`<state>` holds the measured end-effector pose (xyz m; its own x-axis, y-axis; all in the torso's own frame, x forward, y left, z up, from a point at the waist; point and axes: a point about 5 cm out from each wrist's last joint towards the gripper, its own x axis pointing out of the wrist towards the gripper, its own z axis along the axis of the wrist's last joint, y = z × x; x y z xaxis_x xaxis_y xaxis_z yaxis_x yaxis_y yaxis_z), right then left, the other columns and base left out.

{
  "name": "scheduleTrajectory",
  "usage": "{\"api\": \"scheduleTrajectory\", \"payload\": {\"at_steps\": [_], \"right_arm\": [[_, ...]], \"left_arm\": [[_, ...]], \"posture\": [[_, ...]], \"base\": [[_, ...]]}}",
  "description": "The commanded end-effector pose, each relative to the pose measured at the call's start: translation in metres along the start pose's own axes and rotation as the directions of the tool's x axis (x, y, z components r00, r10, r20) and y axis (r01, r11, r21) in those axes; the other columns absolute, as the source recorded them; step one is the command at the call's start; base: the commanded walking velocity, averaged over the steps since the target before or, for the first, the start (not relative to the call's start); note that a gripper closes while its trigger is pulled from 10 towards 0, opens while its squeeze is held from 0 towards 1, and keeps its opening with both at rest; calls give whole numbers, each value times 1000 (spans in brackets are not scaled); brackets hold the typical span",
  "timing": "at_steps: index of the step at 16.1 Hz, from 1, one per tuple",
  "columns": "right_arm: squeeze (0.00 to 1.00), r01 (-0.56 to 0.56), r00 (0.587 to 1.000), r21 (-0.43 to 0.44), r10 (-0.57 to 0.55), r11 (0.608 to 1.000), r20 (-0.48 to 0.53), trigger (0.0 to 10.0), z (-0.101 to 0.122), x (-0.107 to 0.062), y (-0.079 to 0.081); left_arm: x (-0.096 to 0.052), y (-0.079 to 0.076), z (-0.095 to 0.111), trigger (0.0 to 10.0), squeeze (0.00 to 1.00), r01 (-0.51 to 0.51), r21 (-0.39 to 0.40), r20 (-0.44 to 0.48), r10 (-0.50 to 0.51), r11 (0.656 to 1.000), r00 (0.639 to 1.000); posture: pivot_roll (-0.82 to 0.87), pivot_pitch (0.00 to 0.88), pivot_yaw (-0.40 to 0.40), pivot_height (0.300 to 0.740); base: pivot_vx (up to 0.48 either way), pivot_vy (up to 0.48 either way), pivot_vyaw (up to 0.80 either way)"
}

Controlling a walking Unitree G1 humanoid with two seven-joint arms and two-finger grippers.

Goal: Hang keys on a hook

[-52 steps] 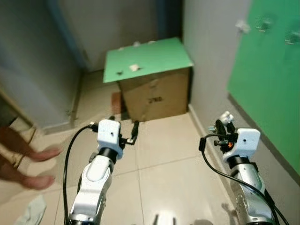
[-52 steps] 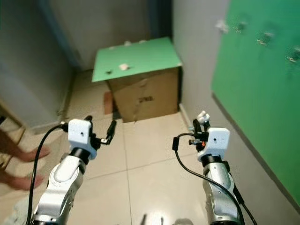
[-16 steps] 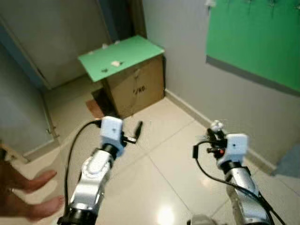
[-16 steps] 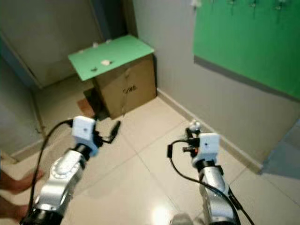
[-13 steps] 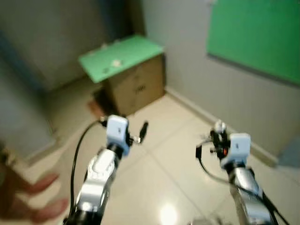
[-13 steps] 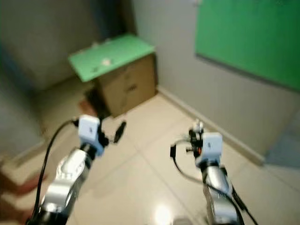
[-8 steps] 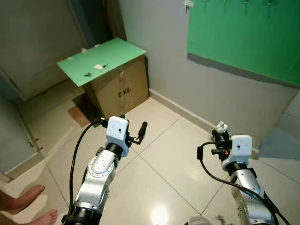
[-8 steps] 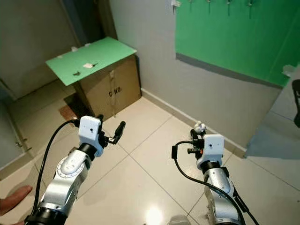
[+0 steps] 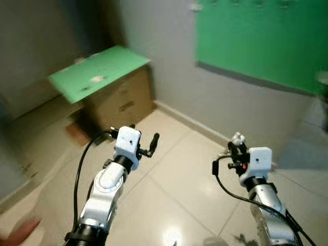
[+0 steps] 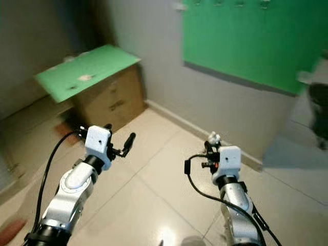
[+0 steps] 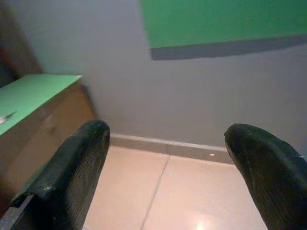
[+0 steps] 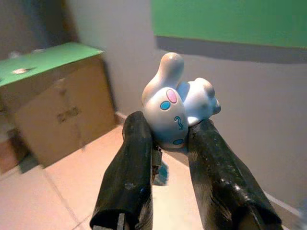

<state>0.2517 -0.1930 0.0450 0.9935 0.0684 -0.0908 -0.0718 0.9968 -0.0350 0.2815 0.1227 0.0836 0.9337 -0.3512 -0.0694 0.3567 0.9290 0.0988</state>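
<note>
- Since half a second ago your view has swung a little further toward the green board; both arms sit in the picture much as they did, so it is the camera that turned, not the things.
- The keys, a white cartoon charm with blue and pink marks, are pinched between the two fingers of the right end effector, charm uppermost.
- The hooks run across the board, high up and well apart from the charm; they are blurred, so pick one only once the view settles.
- To do this well, close on the wall, then raise the right arm so that the ring, which I cannot make out, comes just above a hook before you let go.
- The right arm is bent, forearm pointing forward and up at about waist level.
- The left end effector is open and empty, held forward over the floor.
- The box stands in the corner, off your path.
</note>
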Motion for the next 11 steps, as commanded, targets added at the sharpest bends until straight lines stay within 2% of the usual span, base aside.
{"api": "scheduleTrajectory", "payload": {"at_steps": [1, 6, 11], "right_arm": [[0, 1, 1000, 3, -1, 1000, 8, 0, 2, 2, 1], [0, -6, 1000, 10, 6, 1000, 6, 0, 0, 1, 3], [0, -8, 1000, 13, 8, 1000, 11, 0, 1, 1, 4]], "left_arm": [[3, 0, 0, 10000, 0, 12, -3, -9, -12, 1000, 1000], [6, 2, 3, 10000, 0, 23, 13, -4, -23, 1000, 1000], [6, 3, 2, 10000, 0, 27, -6, -6, -27, 1000, 1000]], "posture": [[-302, 0, 170, 740], [-305, 0, 178, 740], [-303, 0, 178, 740]], "base": [[472, 0, 0], [472, 0, 0], [468, 0, 0]]}}
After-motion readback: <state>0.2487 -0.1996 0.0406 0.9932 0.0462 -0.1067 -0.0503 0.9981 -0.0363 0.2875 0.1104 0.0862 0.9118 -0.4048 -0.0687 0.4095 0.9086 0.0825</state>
